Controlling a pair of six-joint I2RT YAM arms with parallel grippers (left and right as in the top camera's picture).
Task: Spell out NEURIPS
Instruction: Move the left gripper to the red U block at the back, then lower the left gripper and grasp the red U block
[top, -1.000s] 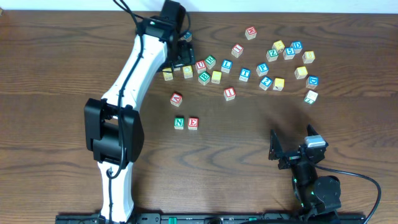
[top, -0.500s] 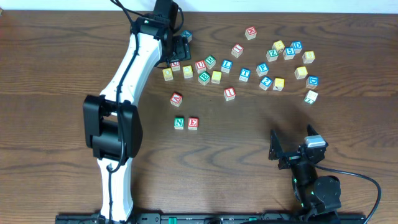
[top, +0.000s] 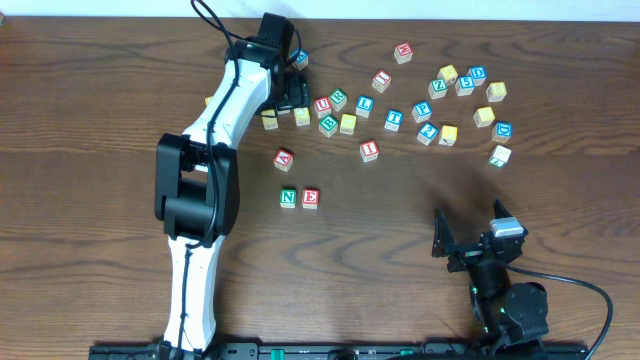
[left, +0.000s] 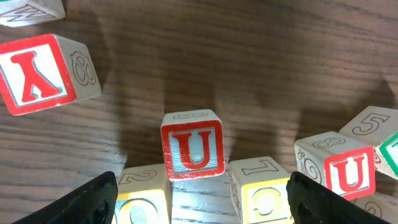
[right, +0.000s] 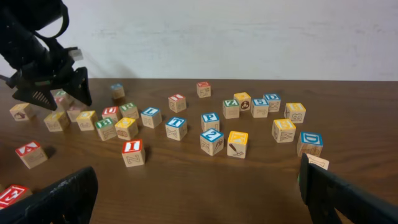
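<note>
The N cube (top: 288, 198) and E cube (top: 311, 197) sit side by side on the near middle of the table. My left gripper (top: 291, 94) hangs open over the back cluster. In the left wrist view a red U cube (left: 193, 144) stands just beyond its open gripper (left: 200, 204). A yellow-faced cube (left: 144, 198) and another yellow cube (left: 261, 194) lie just inside the black fingers (left: 93, 200). A second red U cube (left: 346, 169) is at the right. The red I cube (top: 369, 150) and blue P cube (top: 422, 110) lie farther right. My right gripper (top: 472, 247) stands open, holding nothing.
A red Y cube (left: 43, 73) lies at the upper left of the left wrist view. A red A cube (top: 284, 158) sits alone above the N. Several more lettered cubes (top: 465, 85) scatter across the back right. The left arm (top: 215, 130) stretches over the table's left.
The left arm has swung, its elbow shifting right, and its gripper has moved slightly back toward the cluster's cubes. The right arm has not moved.
</note>
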